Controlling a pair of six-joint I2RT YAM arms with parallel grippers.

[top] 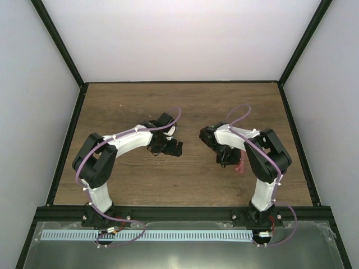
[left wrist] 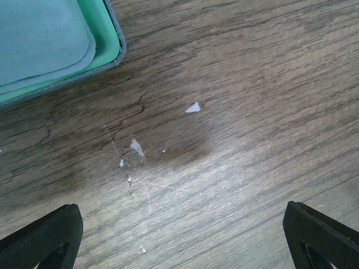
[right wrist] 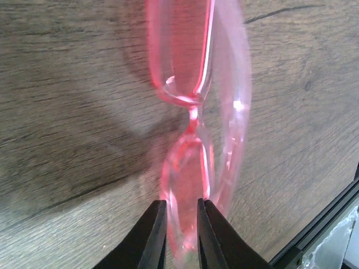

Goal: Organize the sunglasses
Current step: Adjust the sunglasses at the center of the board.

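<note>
The sunglasses (right wrist: 196, 112) are translucent red with slim arms and stand edge-on just above the wood in the right wrist view. My right gripper (right wrist: 180, 224) is shut on one lens, its two black fingers close on either side of it. From above, only a red bit of the sunglasses (top: 242, 166) shows below the right gripper (top: 227, 159). My left gripper (left wrist: 185, 235) is wide open over bare wood, with only its fingertips (left wrist: 50, 235) showing at the bottom corners and nothing between them. From above, the left gripper (top: 174, 148) sits near the table's middle.
An open grey-blue case (left wrist: 115, 59) with a green lining holds a light blue cloth (left wrist: 39, 39) at the upper left of the left wrist view. White flecks (left wrist: 134, 148) mark the wood. The table's black edge rail (right wrist: 325, 230) runs close to the right gripper.
</note>
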